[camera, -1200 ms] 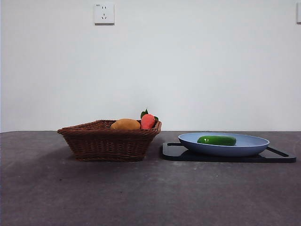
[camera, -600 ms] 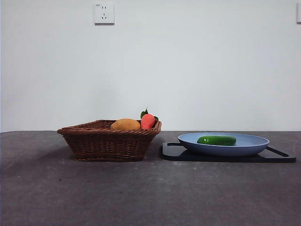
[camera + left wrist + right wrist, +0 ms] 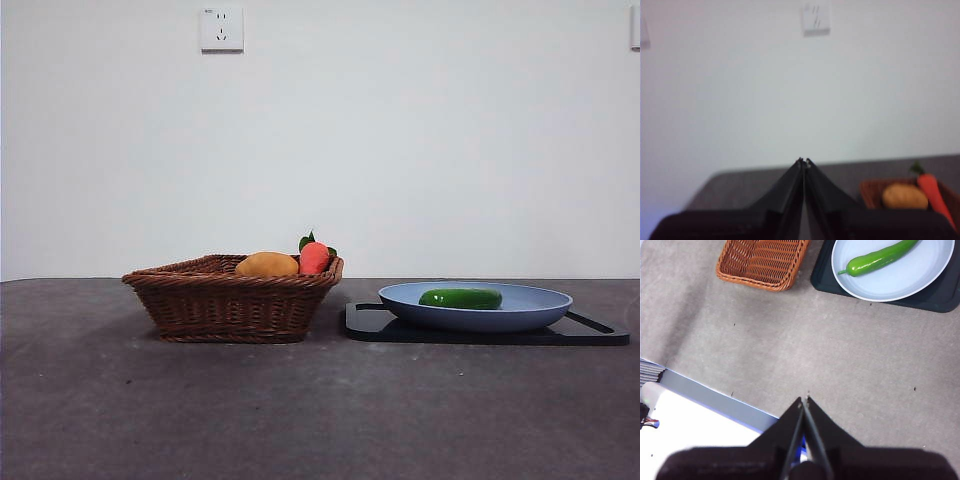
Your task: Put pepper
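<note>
The front view looks flat across the table [image 3: 300, 420]. There the pepper [image 3: 460, 298] looks like a short green lump lying in the blue plate [image 3: 540, 305]. The right wrist view looks down from high up, and it shows more: the pepper [image 3: 880, 257] is long and thin. It lies slanted across the plate [image 3: 900, 280], with its little stem end near the plate's rim on the basket side. The other end is cut off by the picture's edge.

The plate sits on a black tray [image 3: 590, 335], next to the brown basket [image 3: 235, 300].

The front view shows a yellow-orange fruit [image 3: 266, 264] and a red-orange one with green leaves [image 3: 314, 257] in the basket. The left wrist view shows them too, but blurry.

No arm shows in the front view. The left gripper [image 3: 804, 161] is up in the air with its fingers pressed together, holding nothing. The right gripper [image 3: 804, 399] is high above the bare table, fingers pressed together too, well apart from the pepper.
</note>
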Robot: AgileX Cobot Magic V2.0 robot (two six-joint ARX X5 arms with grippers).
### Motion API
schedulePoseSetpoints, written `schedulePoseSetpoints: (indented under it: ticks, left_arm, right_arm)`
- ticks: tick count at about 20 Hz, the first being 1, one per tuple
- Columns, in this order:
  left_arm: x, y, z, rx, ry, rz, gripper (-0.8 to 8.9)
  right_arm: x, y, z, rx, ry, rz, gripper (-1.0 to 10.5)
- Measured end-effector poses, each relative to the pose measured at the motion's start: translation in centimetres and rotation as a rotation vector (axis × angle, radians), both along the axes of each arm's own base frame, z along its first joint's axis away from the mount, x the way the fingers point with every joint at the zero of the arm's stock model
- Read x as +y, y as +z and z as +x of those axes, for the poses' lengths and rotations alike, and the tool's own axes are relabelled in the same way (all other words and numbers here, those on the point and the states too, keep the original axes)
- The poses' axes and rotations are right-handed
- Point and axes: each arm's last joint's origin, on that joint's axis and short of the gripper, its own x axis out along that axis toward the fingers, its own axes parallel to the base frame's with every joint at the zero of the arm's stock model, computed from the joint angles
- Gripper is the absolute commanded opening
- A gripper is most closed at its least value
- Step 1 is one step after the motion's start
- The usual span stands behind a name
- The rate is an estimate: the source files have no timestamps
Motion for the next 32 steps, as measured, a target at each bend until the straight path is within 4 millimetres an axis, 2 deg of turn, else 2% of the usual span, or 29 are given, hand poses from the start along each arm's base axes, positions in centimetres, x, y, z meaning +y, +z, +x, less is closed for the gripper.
schedulePoseSetpoints:
  ticks: [3, 10, 15, 23, 32]
  left_arm:
    - [0.1, -3.7, 0.1, 0.058, 0.007, -0.049, 0.08]
    - [0.2, -8.2, 0.3, 0.137, 0.005, -0.088, 0.08]
    - [0.2, -9.6, 0.0, 0.181, 0.006, -0.088, 0.08]
    - [0.1, -11.7, -0.3, 0.353, -0.009, -0.149, 0.08]
    - [0.1, -11.7, -0.3, 0.349, -0.015, -0.156, 0.08]
  right_arm:
    - [0.0, 0.0, 0.0, 0.0, 0.0, 0.0, 0.1]
    - [0.0, 0.0, 0.0, 0.0, 0.0, 0.0, 0.1]
    - [0.0, 0.0, 0.0, 0.0, 0.0, 0.0, 0.1]
    - [0.0, 0.0, 0.0, 0.0, 0.0, 0.0, 0.1]
    - [0.0, 0.0, 0.0, 0.0, 0.0, 0.0, 0.1]
